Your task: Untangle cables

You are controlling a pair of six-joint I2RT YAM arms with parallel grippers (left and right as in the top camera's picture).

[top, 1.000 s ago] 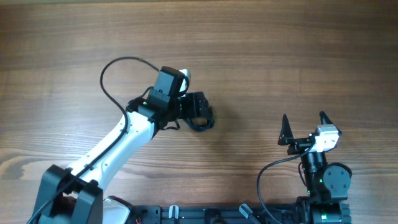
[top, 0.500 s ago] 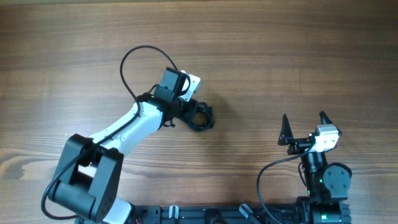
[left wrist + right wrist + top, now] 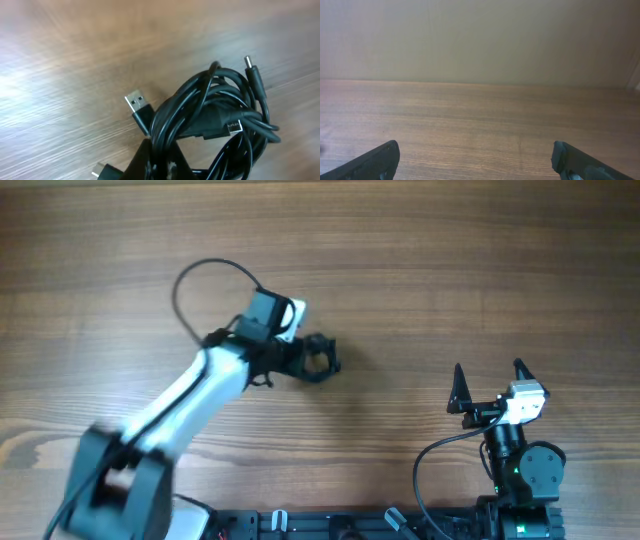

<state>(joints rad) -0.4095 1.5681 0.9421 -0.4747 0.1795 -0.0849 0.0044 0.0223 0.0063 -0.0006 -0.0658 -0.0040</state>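
The cables [image 3: 321,360] form a small knotted black bundle left of the table's middle. In the left wrist view the cables [image 3: 215,112] show tangled loops with a USB plug [image 3: 136,102] and a thin round plug [image 3: 252,72] sticking out. My left gripper [image 3: 301,357] is shut on the bundle's left side, and its black jaws [image 3: 162,165] pinch several strands at the bottom edge of that view. At the lower right my right gripper [image 3: 489,368] stands wide open, far from the bundle. Nothing but bare wood lies between its fingertips [image 3: 379,160].
The left arm's own thicker black cable [image 3: 200,280] arcs over the table behind the wrist. The wooden table [image 3: 450,260] stretches bare to the back and right. A pale wall [image 3: 480,40] rises beyond the far edge.
My left gripper has shut on the bundle and drawn it slightly up and left. The left arm has swung. The right arm has not moved.
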